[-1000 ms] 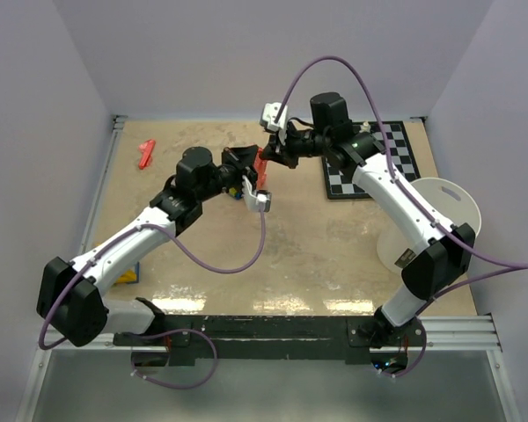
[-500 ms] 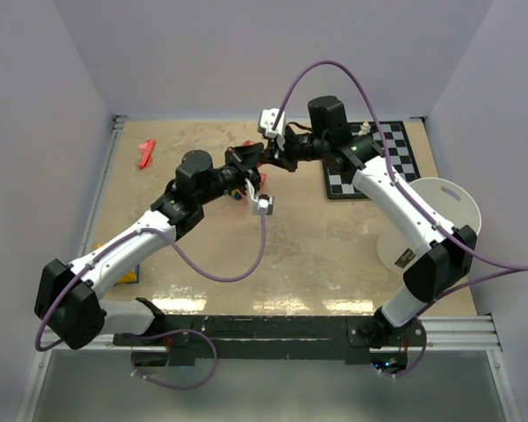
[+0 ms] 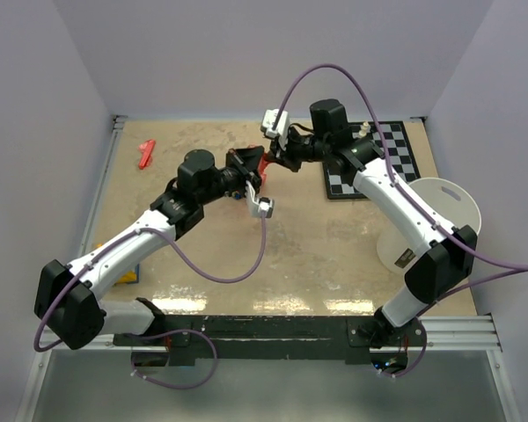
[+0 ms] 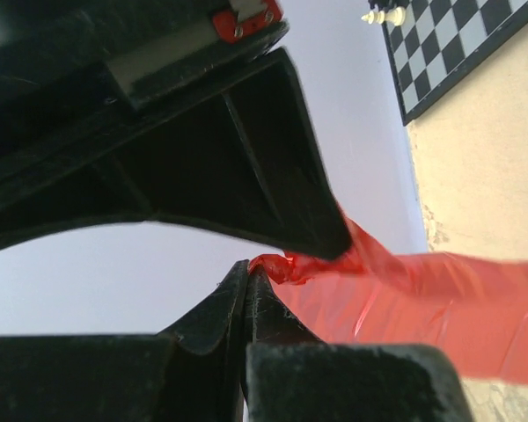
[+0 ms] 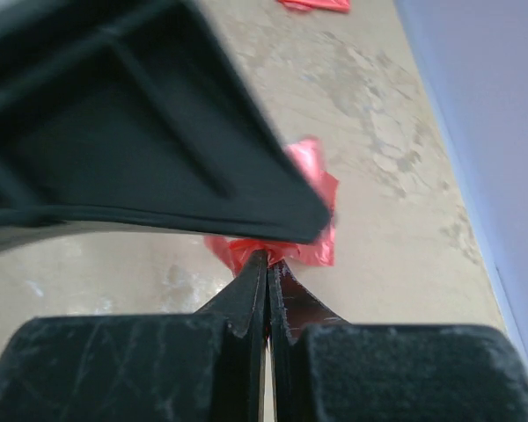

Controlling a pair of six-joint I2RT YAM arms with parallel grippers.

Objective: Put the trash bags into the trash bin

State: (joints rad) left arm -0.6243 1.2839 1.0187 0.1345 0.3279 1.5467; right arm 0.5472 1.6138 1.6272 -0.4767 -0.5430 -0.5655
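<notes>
The trash bag is a crinkly red film [image 3: 262,162], held above the table at the back middle between both grippers. My left gripper [image 3: 252,170] is shut, with a crumpled tip of the film at its jaw tips [image 4: 246,267]. The film [image 4: 422,299] stretches away to the right in the left wrist view. My right gripper [image 3: 272,161] is shut on the bunched film [image 5: 310,244] from the opposite side, its tips [image 5: 268,257] just under the left gripper's finger. The trash bin [image 3: 440,220], a white bucket, stands at the right, behind my right arm.
A black-and-white checkerboard [image 3: 374,167] lies at the back right, with small chess pieces [image 4: 385,16] on its far edge. A small solid red piece [image 3: 146,152] lies at the back left. A blue and yellow object [image 3: 130,273] sits by my left arm.
Both grippers stay together on the film. They shifted slightly toward the front, then settled; the left wrist rose a little.
</notes>
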